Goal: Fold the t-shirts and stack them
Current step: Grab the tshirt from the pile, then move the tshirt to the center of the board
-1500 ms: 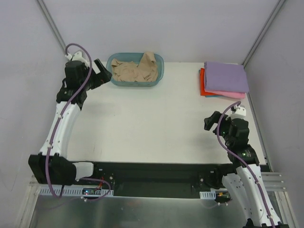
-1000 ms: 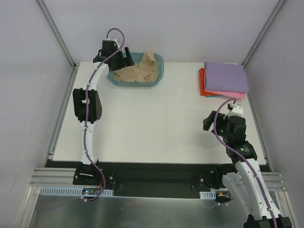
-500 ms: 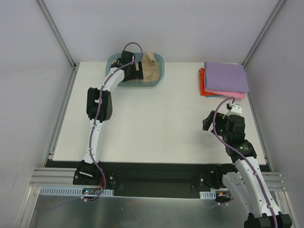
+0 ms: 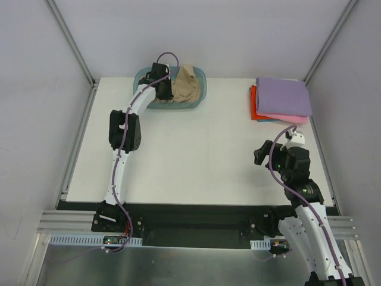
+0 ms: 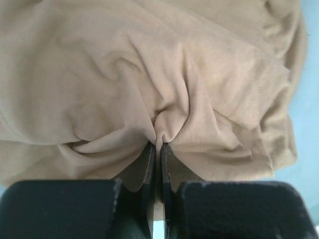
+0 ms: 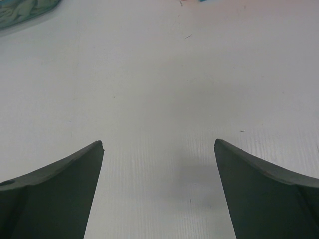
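A crumpled tan-beige t-shirt (image 4: 186,83) lies in the teal tub (image 4: 201,77) at the table's far edge. My left gripper (image 4: 164,89) reaches into that tub and is shut on a pinched fold of the tan t-shirt (image 5: 164,89); in the left wrist view my left gripper (image 5: 159,145) has cloth bunched between its tips. Folded t-shirts are stacked at the far right: lilac-purple (image 4: 283,95) on top, pink (image 4: 290,118) under it, then red-orange (image 4: 254,105), blue at the bottom. My right gripper (image 4: 261,156) hovers open over bare table (image 6: 164,89), its fingertips (image 6: 94,149) wide apart.
The white table (image 4: 196,155) lies between the tub and the stack. Metal frame posts (image 4: 71,42) and grey walls bound the table on the left, right and back. A corner of the teal tub (image 6: 20,10) shows at the top left of the right wrist view.
My left arm swung from the table's left side to the tub, reached in, and its jaws closed on the tan t-shirt. My right arm shifted only slightly.
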